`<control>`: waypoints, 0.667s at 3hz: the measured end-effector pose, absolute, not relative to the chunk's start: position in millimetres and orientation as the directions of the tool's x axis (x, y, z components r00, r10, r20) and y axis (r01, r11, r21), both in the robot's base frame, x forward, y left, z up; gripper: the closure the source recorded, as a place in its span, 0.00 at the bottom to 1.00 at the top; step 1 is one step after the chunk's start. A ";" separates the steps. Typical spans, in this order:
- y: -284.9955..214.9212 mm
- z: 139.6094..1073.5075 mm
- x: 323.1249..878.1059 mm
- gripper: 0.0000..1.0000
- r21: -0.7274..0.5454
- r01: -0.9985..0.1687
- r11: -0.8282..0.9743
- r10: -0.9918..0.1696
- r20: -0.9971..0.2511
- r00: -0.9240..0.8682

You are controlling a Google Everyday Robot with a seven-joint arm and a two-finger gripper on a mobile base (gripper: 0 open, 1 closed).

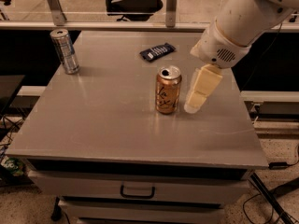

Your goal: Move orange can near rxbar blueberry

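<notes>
A grey metal surface (103, 120) atop a drawer cabinet, with an office chair (133, 1) behind the rail. The orange can (168, 90) stands upright near the surface's middle. The rxbar blueberry (158, 52) lies flat behind it toward the far edge, apart from the can. The robot's cream pincer (194, 105) hangs tilted just to the right of the can, its tip low by the can's base; seen side-on, whether it is released or clenched cannot be told. A taller silver can (65, 51) stands at the far left corner.
</notes>
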State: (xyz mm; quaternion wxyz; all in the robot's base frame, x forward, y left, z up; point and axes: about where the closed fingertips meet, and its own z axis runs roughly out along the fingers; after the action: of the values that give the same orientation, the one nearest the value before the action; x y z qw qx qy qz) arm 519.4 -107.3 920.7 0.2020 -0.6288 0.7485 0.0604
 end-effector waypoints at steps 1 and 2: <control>-95.0 915.7 522.7 0.00 -0.159 -0.971 0.180 -0.908 -0.406 -0.102; -85.2 913.5 524.3 0.00 -0.157 -0.975 0.159 -0.900 -0.428 -0.078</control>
State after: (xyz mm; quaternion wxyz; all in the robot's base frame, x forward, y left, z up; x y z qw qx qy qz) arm 524.3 -85.2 913.5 0.2185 -0.6428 0.7293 0.0851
